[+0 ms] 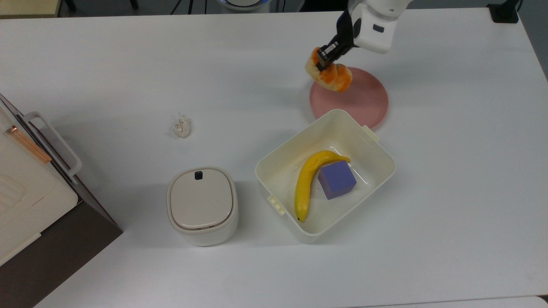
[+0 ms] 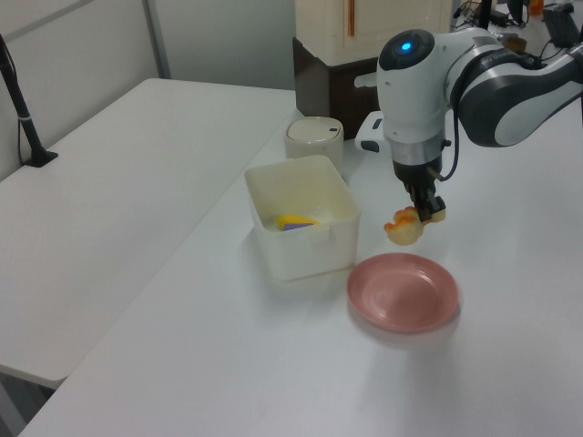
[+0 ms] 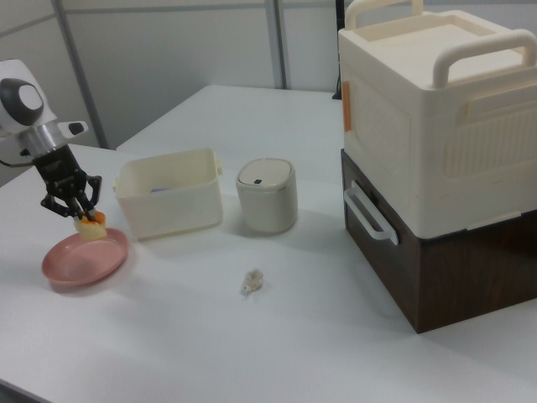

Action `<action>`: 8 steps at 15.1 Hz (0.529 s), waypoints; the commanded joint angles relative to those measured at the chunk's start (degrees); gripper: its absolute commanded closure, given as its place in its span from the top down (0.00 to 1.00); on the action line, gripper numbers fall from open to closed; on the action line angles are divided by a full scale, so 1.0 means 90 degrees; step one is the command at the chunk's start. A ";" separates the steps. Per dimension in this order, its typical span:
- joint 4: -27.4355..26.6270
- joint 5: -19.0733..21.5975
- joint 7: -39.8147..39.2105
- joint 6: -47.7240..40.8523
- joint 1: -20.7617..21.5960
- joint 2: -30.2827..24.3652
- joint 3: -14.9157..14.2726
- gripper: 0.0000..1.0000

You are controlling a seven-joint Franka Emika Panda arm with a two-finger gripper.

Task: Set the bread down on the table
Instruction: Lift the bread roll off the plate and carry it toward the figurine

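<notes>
Gripper (image 1: 322,60) clamped on the bread (image 1: 330,73) — upper right of the top view, hanging above the pink plate's (image 1: 364,100) rim — bare table (image 1: 239,77) lies just to the top view's left

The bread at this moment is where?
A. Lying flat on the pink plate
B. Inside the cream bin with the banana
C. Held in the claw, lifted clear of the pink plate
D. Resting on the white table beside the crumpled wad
C. The claw is shut on the bread, which hangs in the air above the bare pink plate in the left view; the right view shows no gap beneath the bread, which overlaps the plate there.
</notes>
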 commanded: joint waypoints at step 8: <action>-0.0165 -0.0399 -0.2388 -0.0058 -0.1568 0.0015 -0.0567 0.00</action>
